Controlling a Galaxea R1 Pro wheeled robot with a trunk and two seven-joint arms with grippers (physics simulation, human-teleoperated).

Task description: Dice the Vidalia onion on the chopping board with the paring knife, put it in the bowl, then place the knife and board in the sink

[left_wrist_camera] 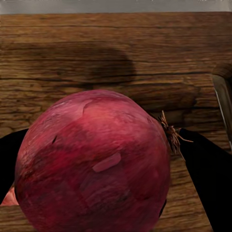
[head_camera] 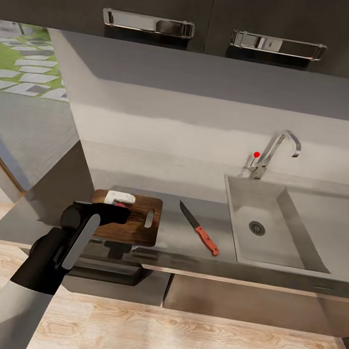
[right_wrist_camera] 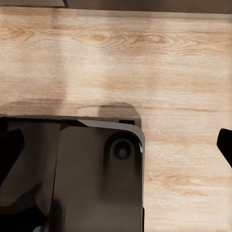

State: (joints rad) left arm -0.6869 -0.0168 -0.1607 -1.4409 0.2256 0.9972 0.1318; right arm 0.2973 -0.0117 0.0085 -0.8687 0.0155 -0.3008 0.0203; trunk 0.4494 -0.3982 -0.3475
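Note:
In the left wrist view, a big reddish-purple onion [left_wrist_camera: 96,164] sits between the dark fingers [left_wrist_camera: 208,183] of my left gripper [left_wrist_camera: 104,166], which is shut on it just above the wooden chopping board [left_wrist_camera: 96,53]. In the head view the left gripper [head_camera: 117,206] is over the far left part of the board [head_camera: 137,228]. The paring knife [head_camera: 199,228], red-handled, lies on the countertop [head_camera: 168,244] between board and sink [head_camera: 238,208]. The sink basin holds nothing. My right gripper [right_wrist_camera: 116,145] hangs open over the floor, with nothing between its fingers. I cannot make out the bowl.
A chrome faucet [head_camera: 275,151] with a red knob stands behind the sink. Dark wall cabinets [head_camera: 212,16] hang overhead. The counter's left end [head_camera: 26,212] stops near a slanted wall with a window. Below my right gripper is part of my dark base [right_wrist_camera: 96,179] on wood flooring [right_wrist_camera: 145,58].

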